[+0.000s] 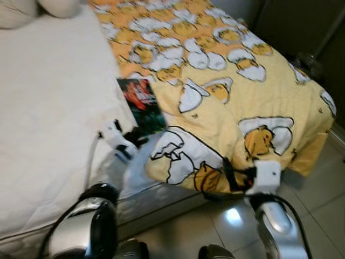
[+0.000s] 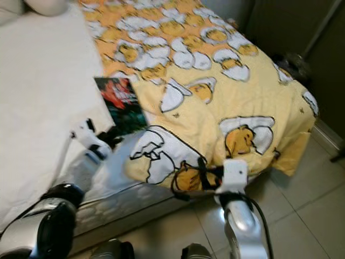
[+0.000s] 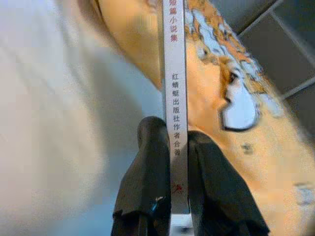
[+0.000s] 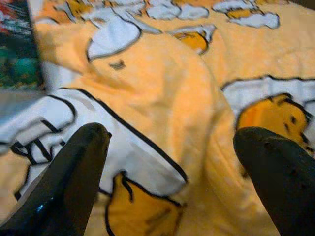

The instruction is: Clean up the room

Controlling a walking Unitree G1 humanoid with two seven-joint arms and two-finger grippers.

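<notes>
The left gripper (image 3: 172,162) has its fingers clamped on the lower spine end of a thin book (image 1: 142,103), which is held up off the bed (image 1: 48,108) at the inner edge of the yellow duvet (image 1: 226,91), near the bed's foot edge. Such a narrow pinch could let the book pivot or slip while lifted. The right gripper (image 4: 172,162), fingers apart, hovers at the duvet's near corner and might snag the fabric. The left wrist view shows the printed spine; the head views show the dark cover.

White book spine (image 3: 175,98), Chinese characters "红蜻蜓出版社作者合著", above them "短篇小说集" partly cut off
</notes>
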